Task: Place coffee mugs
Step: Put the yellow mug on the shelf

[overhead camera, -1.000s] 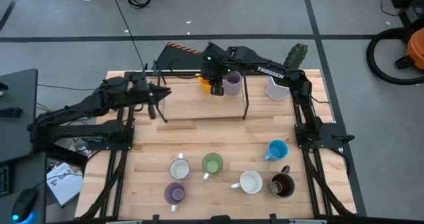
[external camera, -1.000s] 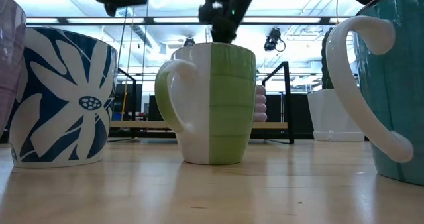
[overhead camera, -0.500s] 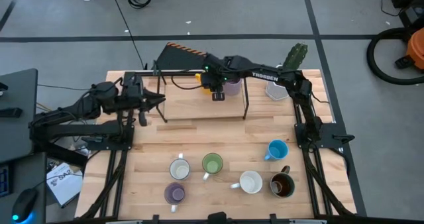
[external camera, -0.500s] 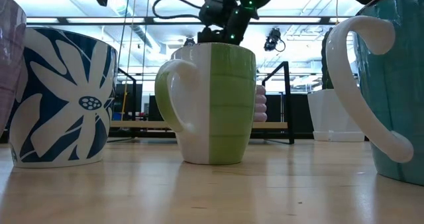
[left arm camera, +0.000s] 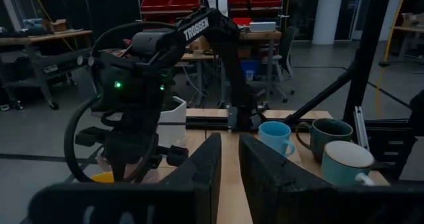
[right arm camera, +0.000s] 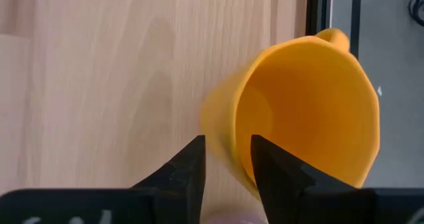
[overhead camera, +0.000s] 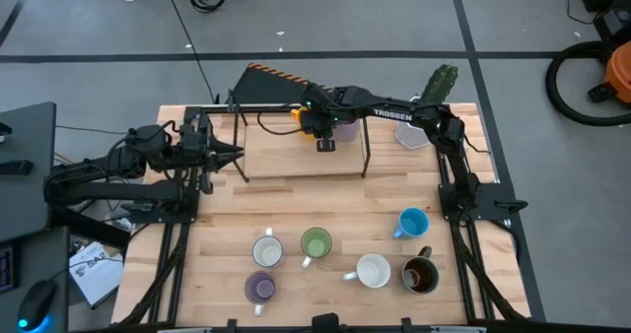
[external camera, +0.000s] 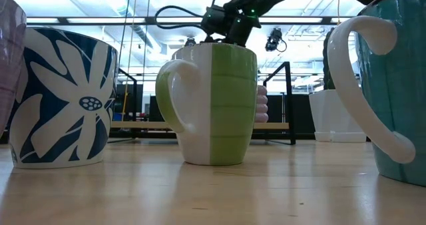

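Your right gripper (right arm camera: 225,161) is working at the counter's (overhead camera: 296,215) twelve o'clock edge, its narrow jaws straddling the orange mug's (right arm camera: 298,111) wall for a rim pinch. Your left gripper (overhead camera: 229,156) is waiting at nine o'clock, nearly closed and empty. Six mugs are sitting toward six o'clock.

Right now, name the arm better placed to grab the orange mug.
Right. The right gripper hangs directly over the orange mug on the raised shelf, fingers straddling its rim. The left gripper waits beside the shelf.
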Available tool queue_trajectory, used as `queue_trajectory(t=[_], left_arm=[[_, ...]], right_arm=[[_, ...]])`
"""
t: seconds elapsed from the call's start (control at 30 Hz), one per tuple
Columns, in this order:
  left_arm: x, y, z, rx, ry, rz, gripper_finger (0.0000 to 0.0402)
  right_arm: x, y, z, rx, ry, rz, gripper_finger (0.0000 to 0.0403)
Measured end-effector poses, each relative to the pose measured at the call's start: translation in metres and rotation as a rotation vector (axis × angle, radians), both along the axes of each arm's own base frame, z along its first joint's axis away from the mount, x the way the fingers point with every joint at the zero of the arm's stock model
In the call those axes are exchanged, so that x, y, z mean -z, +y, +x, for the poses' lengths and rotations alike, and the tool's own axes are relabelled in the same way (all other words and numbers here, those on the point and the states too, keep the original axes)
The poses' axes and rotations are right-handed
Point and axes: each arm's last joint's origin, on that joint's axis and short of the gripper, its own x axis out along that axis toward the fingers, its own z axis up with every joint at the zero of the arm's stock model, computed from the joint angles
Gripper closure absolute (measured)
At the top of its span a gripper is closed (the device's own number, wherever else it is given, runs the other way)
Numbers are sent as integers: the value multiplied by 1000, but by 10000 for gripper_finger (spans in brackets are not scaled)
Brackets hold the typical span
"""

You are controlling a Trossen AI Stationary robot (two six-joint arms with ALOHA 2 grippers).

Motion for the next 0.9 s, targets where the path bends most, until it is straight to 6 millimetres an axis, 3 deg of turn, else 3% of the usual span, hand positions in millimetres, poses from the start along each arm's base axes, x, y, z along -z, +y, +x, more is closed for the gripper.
queue_trajectory(t=[0.53,0.9], left_arm=[[0,0,0,1,1,-1,342],[0,0,0,1,1,-2,342]], right_arm=[[-2,5,4,152,-58,66,378],[-3,5,4,284,-97,132,361]])
